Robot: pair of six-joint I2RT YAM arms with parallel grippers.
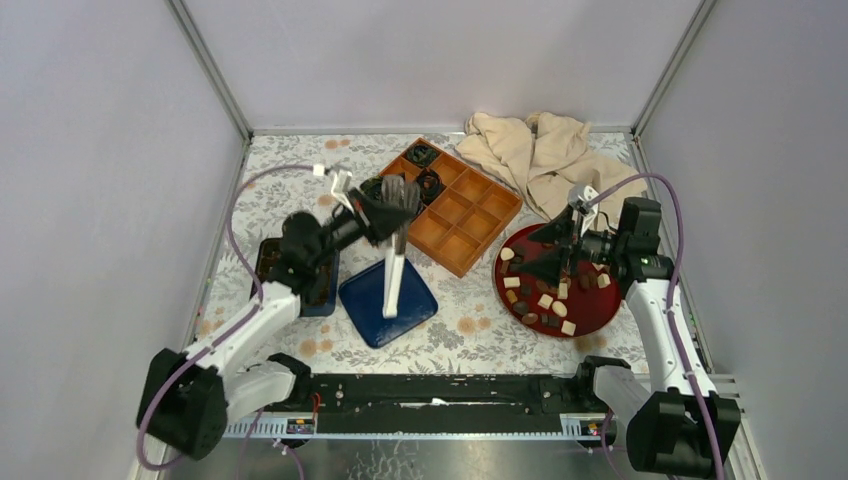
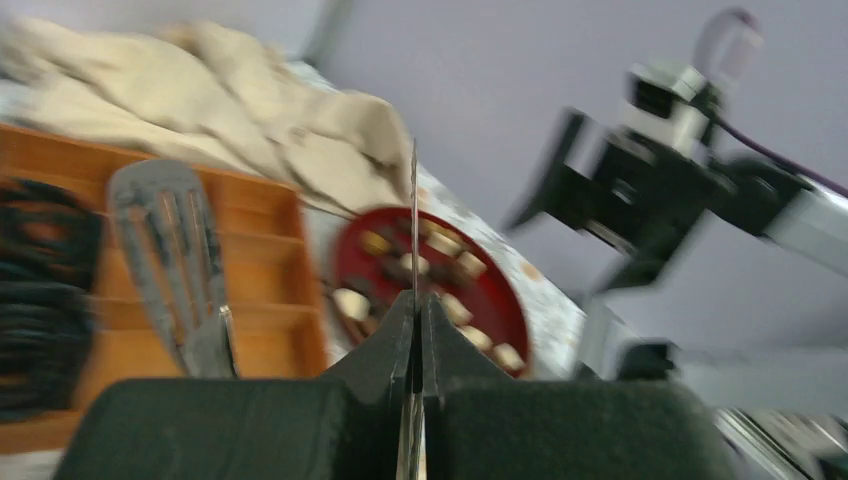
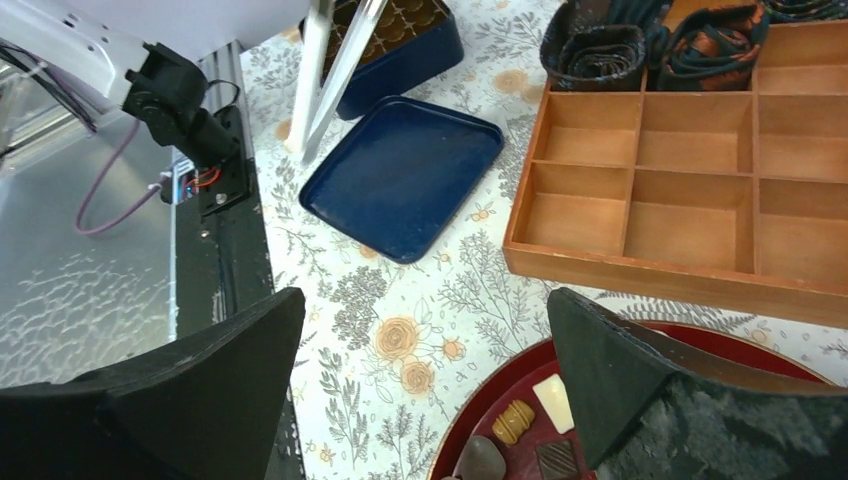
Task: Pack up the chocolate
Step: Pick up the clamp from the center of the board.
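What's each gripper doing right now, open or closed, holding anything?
Left gripper: closed on a metal utensil.
Right gripper: open, holding nothing, above the red plate.

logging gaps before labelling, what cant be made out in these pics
- Left wrist view: motion blur, so the chocolates on the red plate are just blobs.
- Right wrist view: the bottom edge and the right fingers cut off most of the plate.
- Top view: the left arm covers most of the blue tin.
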